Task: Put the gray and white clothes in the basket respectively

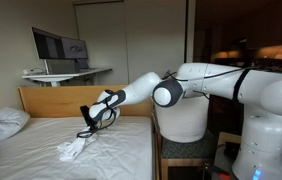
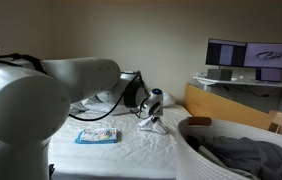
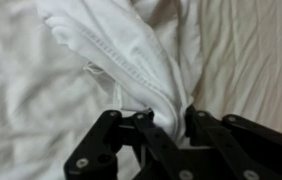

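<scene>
No readable text or label shows anywhere.

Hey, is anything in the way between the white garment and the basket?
Nothing visible. The end effector is shut on the white garment, and only bare bedsheet lies between it and the basket, whose mouth is open with the gray garment inside.

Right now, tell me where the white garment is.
In an exterior view the white garment lies on the bed, its top fold pinched in the shut gripper, just short of the basket.
</scene>
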`<move>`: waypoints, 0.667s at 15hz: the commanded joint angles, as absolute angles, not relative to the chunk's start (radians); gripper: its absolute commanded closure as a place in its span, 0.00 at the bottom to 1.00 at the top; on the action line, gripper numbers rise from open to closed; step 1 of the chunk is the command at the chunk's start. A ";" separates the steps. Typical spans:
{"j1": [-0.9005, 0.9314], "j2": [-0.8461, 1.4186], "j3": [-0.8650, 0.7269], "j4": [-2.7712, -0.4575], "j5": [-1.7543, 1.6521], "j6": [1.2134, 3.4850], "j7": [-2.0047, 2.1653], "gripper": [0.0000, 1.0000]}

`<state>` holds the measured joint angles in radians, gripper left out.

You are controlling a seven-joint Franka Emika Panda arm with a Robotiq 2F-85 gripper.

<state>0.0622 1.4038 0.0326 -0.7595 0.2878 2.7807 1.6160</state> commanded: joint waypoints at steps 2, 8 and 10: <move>0.035 1.358 0.118 -0.632 0.341 2.689 1.647 0.92; 0.057 1.299 0.134 -0.497 0.340 2.653 1.815 0.92; 0.064 1.304 0.122 -0.406 0.334 2.635 1.906 0.92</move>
<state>0.0594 1.3231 0.1282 -0.4861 0.3158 2.6766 1.7956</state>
